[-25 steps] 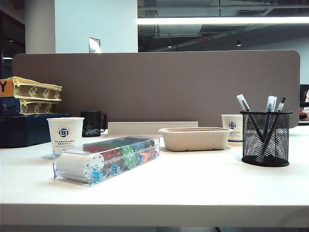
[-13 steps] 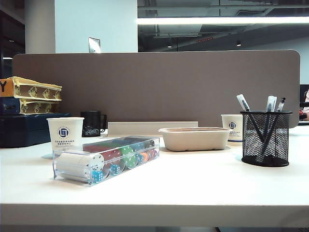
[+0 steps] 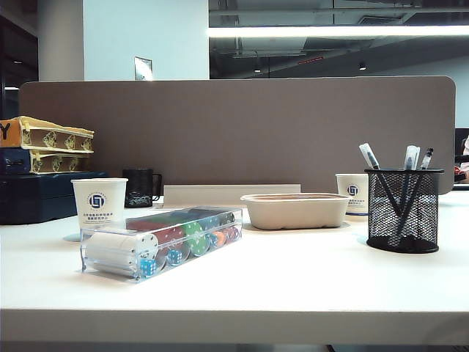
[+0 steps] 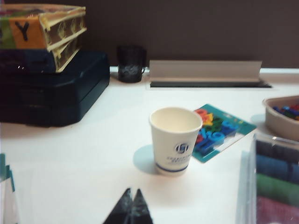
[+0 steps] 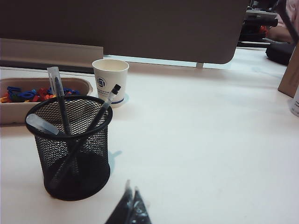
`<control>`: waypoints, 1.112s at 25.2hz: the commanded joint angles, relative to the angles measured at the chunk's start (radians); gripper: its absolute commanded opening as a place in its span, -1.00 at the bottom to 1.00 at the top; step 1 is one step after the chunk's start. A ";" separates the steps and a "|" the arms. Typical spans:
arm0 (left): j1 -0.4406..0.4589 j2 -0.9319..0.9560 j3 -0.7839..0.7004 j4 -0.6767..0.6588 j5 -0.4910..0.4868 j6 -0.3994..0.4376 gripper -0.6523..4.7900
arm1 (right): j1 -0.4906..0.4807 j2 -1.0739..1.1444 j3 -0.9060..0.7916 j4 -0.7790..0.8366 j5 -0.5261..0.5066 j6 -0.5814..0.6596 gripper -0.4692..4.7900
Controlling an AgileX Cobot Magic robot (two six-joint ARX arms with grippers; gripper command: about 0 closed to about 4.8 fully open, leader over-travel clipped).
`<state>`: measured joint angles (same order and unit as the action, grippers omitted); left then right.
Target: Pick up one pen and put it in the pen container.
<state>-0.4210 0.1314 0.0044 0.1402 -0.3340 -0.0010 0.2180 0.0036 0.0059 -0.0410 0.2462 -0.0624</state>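
Note:
The pen container (image 3: 404,210) is a black wire-mesh cup at the right of the table, also seen in the right wrist view (image 5: 72,149). Three pens lean inside it. One dark-barrelled pen (image 5: 103,109) rests against the rim; its top shows in the exterior view (image 3: 426,158). My right gripper (image 5: 131,189) is shut and empty, well above the table, short of the container. The left gripper (image 4: 132,191) is shut and empty, short of a white paper cup (image 4: 175,140). Neither gripper shows in the exterior view.
A clear case of coloured chips (image 3: 161,242) lies front left, behind it the paper cup (image 3: 99,202) and a black mug (image 3: 139,187). A beige tray (image 3: 297,210) and a second paper cup (image 3: 352,192) stand mid-right. Stacked boxes (image 3: 44,147) fill the far left before a grey partition (image 3: 242,132).

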 commanded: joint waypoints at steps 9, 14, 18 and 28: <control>0.002 -0.001 0.004 0.072 -0.047 0.031 -0.78 | 0.002 -0.006 -0.005 0.060 -0.013 -0.016 -0.84; 0.002 0.000 0.004 -0.018 -0.040 0.000 -0.78 | 0.002 -0.006 -0.005 0.002 -0.013 -0.006 -0.84; 0.002 0.000 0.004 -0.053 -0.040 0.000 -0.78 | 0.002 -0.006 -0.005 -0.037 -0.013 0.006 -0.84; 0.009 -0.026 0.004 -0.055 -0.074 0.002 -0.78 | 0.002 -0.006 -0.005 -0.037 -0.013 0.006 -0.84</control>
<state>-0.4141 0.1116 0.0044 0.0776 -0.3870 0.0029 0.2188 0.0025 0.0059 -0.0887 0.2348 -0.0612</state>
